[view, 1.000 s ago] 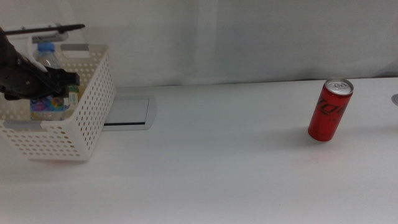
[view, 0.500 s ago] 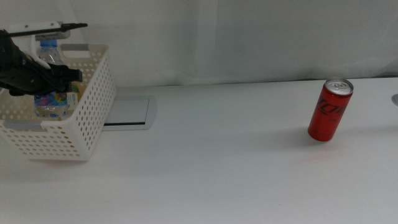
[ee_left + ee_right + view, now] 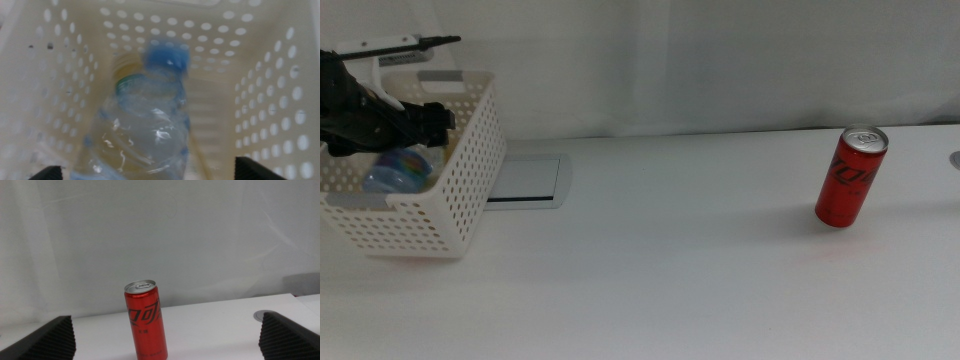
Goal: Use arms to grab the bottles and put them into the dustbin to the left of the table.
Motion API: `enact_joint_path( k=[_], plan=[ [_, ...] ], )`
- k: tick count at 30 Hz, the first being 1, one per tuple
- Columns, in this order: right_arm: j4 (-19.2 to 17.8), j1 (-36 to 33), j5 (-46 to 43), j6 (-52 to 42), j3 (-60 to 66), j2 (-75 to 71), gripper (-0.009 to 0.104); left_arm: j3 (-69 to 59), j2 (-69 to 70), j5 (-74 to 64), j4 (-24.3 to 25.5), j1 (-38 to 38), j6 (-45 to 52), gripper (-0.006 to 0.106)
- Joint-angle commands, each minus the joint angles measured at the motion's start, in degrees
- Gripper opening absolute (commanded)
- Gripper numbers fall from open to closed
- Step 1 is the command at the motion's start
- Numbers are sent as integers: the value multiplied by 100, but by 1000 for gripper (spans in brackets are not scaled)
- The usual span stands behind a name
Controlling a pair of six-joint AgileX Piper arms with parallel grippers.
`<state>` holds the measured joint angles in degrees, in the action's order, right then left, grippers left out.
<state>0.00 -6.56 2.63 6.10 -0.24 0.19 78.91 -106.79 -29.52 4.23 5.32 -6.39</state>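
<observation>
The white dustbin [image 3: 415, 190] sits at the far left of the counter [image 3: 670, 280]. The left gripper [image 3: 430, 120] hangs over the dustbin, right above its open top. Its jaws are spread wide apart and hold nothing. Under it, inside the dustbin, lies the clear bottle [image 3: 145, 135] with the blue cap [image 3: 167, 57]. It looks blurry in the left wrist view, so it may be dropping or rolling just now. Behind it in the dustbin a bit of the yellow bottle [image 3: 127, 72] peeks out.

So this step looks like the letting-go of the clear bottle. Two bottles are in the dustbin.

The red can [image 3: 852, 177] stands upright far from the dustbin, on the other end of the counter. The right gripper [image 3: 165, 345] waits close to the can and looks at it. Its jaws are wide open too, and empty.

Next, I think, the left arm should lift away from the dustbin. Then the right gripper needs to slide in around the can, squeeze it gently, and carry it all the way across to the dustbin without tipping it.
</observation>
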Motion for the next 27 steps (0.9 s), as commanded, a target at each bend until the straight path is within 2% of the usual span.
enact_joint_path(
  k=[1, 8, 18, 27],
  plan=[
    [-42, 31, 1, -54, 218, -180, 103, 39, 53, 80, -60, 2, -163, 92],
    [-42, 31, 1, -54, 218, -180, 103, 39, 53, 80, -60, 2, -216, 92],
    [-42, 31, -263, -54, 218, -180, 103, 39, 1079, 288, -386, -23, -156, 92],
    [-42, 31, -395, -47, -311, -167, 103, 28, 2295, 54, -509, -671, 155, 92]
  ],
)
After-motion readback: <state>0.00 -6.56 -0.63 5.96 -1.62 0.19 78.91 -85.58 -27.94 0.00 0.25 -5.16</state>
